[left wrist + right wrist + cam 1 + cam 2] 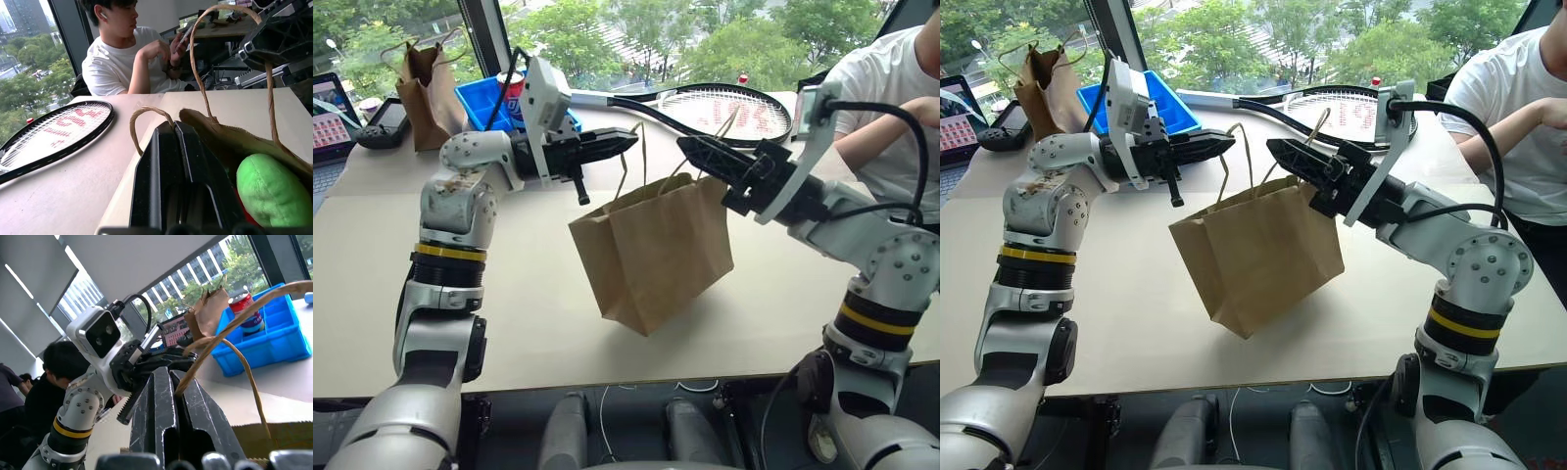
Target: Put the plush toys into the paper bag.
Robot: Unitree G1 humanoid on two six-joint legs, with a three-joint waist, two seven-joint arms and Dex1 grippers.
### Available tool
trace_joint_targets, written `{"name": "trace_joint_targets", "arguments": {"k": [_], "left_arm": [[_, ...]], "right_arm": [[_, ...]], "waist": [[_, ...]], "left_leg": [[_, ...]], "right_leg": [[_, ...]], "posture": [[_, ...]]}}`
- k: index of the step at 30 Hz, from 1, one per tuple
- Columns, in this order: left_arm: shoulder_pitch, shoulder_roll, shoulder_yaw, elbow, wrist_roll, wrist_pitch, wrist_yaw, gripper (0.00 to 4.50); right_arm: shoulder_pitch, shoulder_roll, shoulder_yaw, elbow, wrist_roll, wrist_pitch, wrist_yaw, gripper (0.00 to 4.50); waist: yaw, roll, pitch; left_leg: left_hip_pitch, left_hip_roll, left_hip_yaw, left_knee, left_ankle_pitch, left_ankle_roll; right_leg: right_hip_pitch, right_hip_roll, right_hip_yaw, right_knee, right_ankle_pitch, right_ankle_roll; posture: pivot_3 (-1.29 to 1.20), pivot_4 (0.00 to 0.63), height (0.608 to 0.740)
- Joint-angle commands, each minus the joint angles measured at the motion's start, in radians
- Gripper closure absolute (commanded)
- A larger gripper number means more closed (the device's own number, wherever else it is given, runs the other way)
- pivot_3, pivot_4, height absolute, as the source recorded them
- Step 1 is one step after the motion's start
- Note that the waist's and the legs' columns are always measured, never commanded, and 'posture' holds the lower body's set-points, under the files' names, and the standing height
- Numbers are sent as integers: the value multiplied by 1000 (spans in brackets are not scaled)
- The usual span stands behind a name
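The kraft paper bag [651, 250] hangs tilted over the counter [509, 323], each twine handle pinched in a closed end effector, left [625, 142] and right [690, 147]. Inside lies the green plush toy [271, 191] (red beneath, likely the chili), so the bagging looks done.

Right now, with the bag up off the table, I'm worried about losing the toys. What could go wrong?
The paper bag hangs tilted from its thin twine handles, one pinched by each gripper, left and right. A handle might slip or tear. The green plush toy sits near the open mouth, so further tilting could spill it.
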Motion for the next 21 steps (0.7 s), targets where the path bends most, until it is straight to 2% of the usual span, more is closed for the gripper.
{"name": "trace_joint_targets", "arguments": {"k": [1,5,14,21], "left_arm": [[-42,-5,26,-31,-22,0,8,4500],[-119,-17,48,30,-27,-25,9,4500],[-183,-35,60,109,-8,-75,5,4500],[-121,-17,21,75,-1,-57,-48,4500]], "right_arm": [[-8,-39,-23,-57,83,-47,-24,4433],[-39,-70,-15,-54,100,-81,-34,4433],[-66,-72,43,-76,100,-140,-38,4433],[30,-98,107,-104,71,-123,3,4433]], "waist": [[0,0,0],[0,0,0],[-1,0,0],[1,0,0]], "left_leg": [[0,0,0,0,0,0],[0,0,0,0,0,0],[0,0,0,0,0,0],[-1,0,-1,0,0,0]], "right_leg": [[0,0,0,0,0,0],[0,0,0,0,0,0],[0,0,0,-1,0,0],[0,0,0,-2,0,0]], "posture": [[0,150,734],[0,150,734],[0,150,734],[0,150,734]]}}
